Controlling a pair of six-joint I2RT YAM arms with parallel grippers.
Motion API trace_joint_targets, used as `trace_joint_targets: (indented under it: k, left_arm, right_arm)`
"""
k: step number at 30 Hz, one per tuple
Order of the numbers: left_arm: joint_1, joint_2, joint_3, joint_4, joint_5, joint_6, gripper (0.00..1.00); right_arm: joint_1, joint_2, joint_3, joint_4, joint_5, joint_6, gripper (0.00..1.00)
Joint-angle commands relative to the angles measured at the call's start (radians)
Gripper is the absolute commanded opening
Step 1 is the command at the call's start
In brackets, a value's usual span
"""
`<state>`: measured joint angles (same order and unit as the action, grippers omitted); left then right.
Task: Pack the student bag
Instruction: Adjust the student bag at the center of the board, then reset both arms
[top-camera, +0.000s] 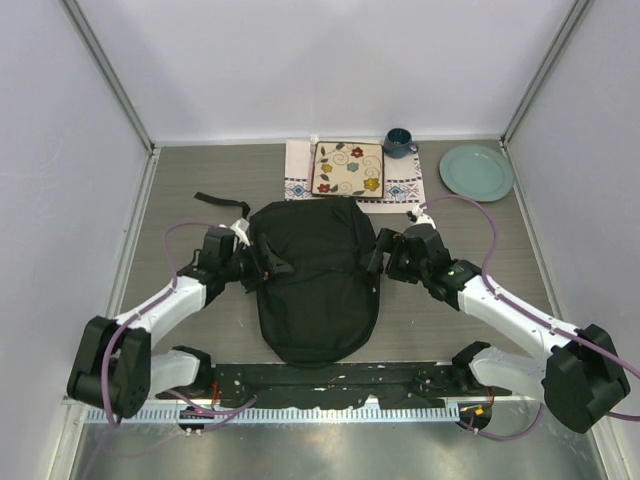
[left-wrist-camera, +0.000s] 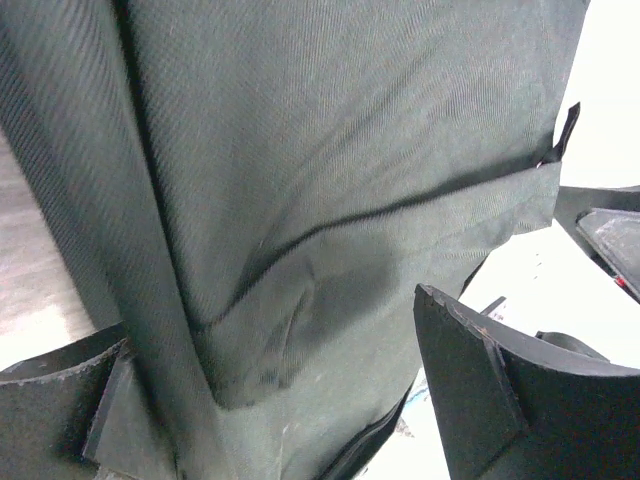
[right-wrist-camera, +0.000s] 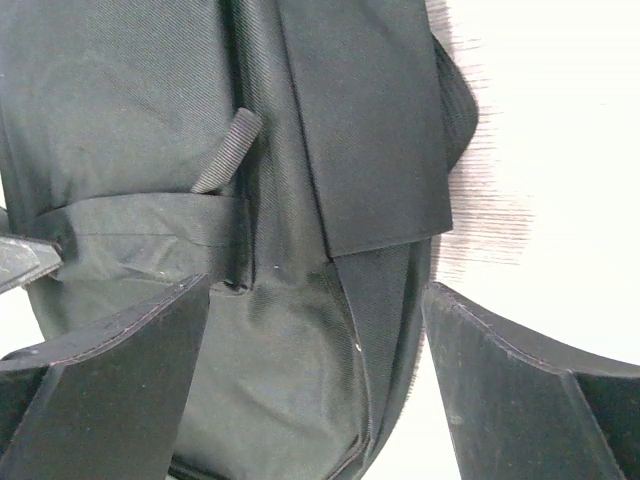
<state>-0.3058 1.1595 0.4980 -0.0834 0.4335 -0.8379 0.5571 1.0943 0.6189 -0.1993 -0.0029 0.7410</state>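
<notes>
Black fabric student backpack (top-camera: 315, 285) lies flat mid-counter, long axis running near to far, rounded end toward the arm bases, a loose black strap (top-camera: 220, 203) trailing off its far-left corner. No open zip or mouth shows from above; nothing visible of what's inside, so contents cannot be told.

Left end effector (top-camera: 252, 266) sits at the bag's left edge, near the upper half. Left wrist view: fingers (left-wrist-camera: 480, 380) spread wide with bag cloth and a webbing band filling the gap between them; not clamped. Right end effector (top-camera: 378, 255) sits at the bag's right edge, opposite the left one. Right wrist view: fingers (right-wrist-camera: 120, 370) wide apart too, straddling the bag's side seam, a strap flap and a ribbed zip pull (right-wrist-camera: 228, 148); no grip made.

Step, as a judgement: both arms bracket the bag at its sides. That fits either getting hold of it to open or reposition, or letting go after handling and closing it; the pictures don't settle which. Any grasp here would need the fingers closing on a fold or strap, not slick flat cloth.

Beyond the bag's far end: a square flower-patterned plate (top-camera: 347, 168) resting on a white embroidered cloth (top-camera: 400, 190), a dark blue mug (top-camera: 398, 142) just right of that, and a pale green round plate (top-camera: 476, 172) further right. Grey wood-look counter (top-camera: 200, 330) carries everything. Mug's inside not visible.
</notes>
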Motion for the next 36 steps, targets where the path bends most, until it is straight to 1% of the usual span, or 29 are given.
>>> trace_joint_targets:
  k: [1, 3, 6, 9, 10, 13, 15, 16, 17, 18, 19, 20, 21, 22, 23, 24, 25, 27, 28, 30, 33, 36]
  left_arm:
    - [-0.003, 0.101, 0.089, 0.169, 0.091, -0.015, 0.84]
    - [-0.003, 0.155, 0.109, 0.206, 0.106, -0.004, 0.85]
    - [-0.007, 0.209, 0.168, 0.200, 0.166, 0.017, 0.85]
    - [-0.016, 0.238, 0.183, 0.264, 0.205, 0.014, 0.86]
    - [-0.018, 0.262, 0.197, 0.255, 0.209, 0.011, 0.86]
    - [-0.018, 0.272, 0.220, 0.215, 0.199, 0.007, 0.86]
    - [-0.018, 0.238, 0.183, 0.198, 0.140, 0.011, 0.86]
    - [-0.018, 0.214, 0.166, 0.157, 0.105, 0.025, 0.87]
    - [-0.016, 0.150, 0.151, 0.122, 0.065, 0.037, 0.89]
    - [-0.018, 0.117, 0.134, 0.087, -0.060, 0.054, 0.91]
    - [-0.018, 0.082, 0.131, -0.046, -0.137, 0.077, 0.93]
    - [-0.016, 0.028, 0.128, -0.090, -0.221, 0.092, 0.95]
    - [-0.016, -0.003, 0.120, -0.125, -0.334, 0.103, 0.96]
    - [-0.016, -0.032, 0.119, -0.184, -0.389, 0.111, 0.96]
    - [-0.016, -0.061, 0.122, -0.209, -0.424, 0.121, 1.00]
    - [-0.016, -0.122, 0.129, -0.261, -0.482, 0.126, 0.99]
    - [-0.016, -0.145, 0.137, -0.286, -0.577, 0.131, 1.00]
    - [-0.015, -0.194, 0.161, -0.353, -0.654, 0.157, 1.00]
    - [-0.013, -0.202, 0.171, -0.375, -0.718, 0.158, 0.99]
    - [-0.013, -0.208, 0.192, -0.421, -0.766, 0.160, 1.00]
    - [-0.013, -0.195, 0.209, -0.453, -0.785, 0.158, 0.99]
    - [-0.013, -0.167, 0.215, -0.461, -0.785, 0.152, 1.00]
  right_arm:
    - [-0.008, -0.007, 0.041, -0.028, 0.026, -0.043, 0.92]
    - [-0.008, -0.016, 0.033, -0.035, 0.029, -0.038, 0.92]
    - [-0.008, -0.037, 0.013, -0.045, 0.043, -0.032, 0.92]
    - [-0.009, -0.068, -0.008, -0.058, 0.072, -0.026, 0.92]
    - [-0.010, -0.076, -0.013, -0.064, 0.081, -0.025, 0.92]
    - [-0.013, -0.100, -0.013, -0.101, 0.115, -0.023, 0.92]
    - [-0.014, -0.114, 0.001, -0.132, 0.165, -0.034, 0.92]
    - [-0.014, -0.132, 0.008, -0.173, 0.190, -0.035, 0.93]
    - [-0.014, -0.143, 0.018, -0.189, 0.220, -0.043, 0.93]
    - [-0.016, -0.155, 0.019, -0.201, 0.245, -0.045, 0.93]
    - [-0.016, -0.175, 0.021, -0.224, 0.303, -0.048, 0.93]
    - [-0.017, -0.185, 0.022, -0.235, 0.331, -0.046, 0.94]
    - [-0.019, -0.192, 0.022, -0.244, 0.357, -0.046, 0.94]
    - [-0.020, -0.198, 0.022, -0.258, 0.416, -0.046, 0.94]
    - [-0.020, -0.212, 0.019, -0.262, 0.441, -0.049, 0.95]
    - [-0.020, -0.223, 0.013, -0.259, 0.472, -0.049, 0.95]
    - [-0.022, -0.234, 0.009, -0.259, 0.533, -0.051, 0.96]
    - [-0.022, -0.264, -0.002, -0.261, 0.592, -0.049, 0.96]
    - [-0.022, -0.275, -0.004, -0.267, 0.619, -0.057, 0.96]
    - [-0.022, -0.295, 0.008, -0.278, 0.684, -0.069, 0.96]
    - [-0.022, -0.307, 0.030, -0.298, 0.808, -0.075, 0.96]
    - [-0.022, -0.307, 0.006, -0.253, 0.882, -0.132, 0.96]
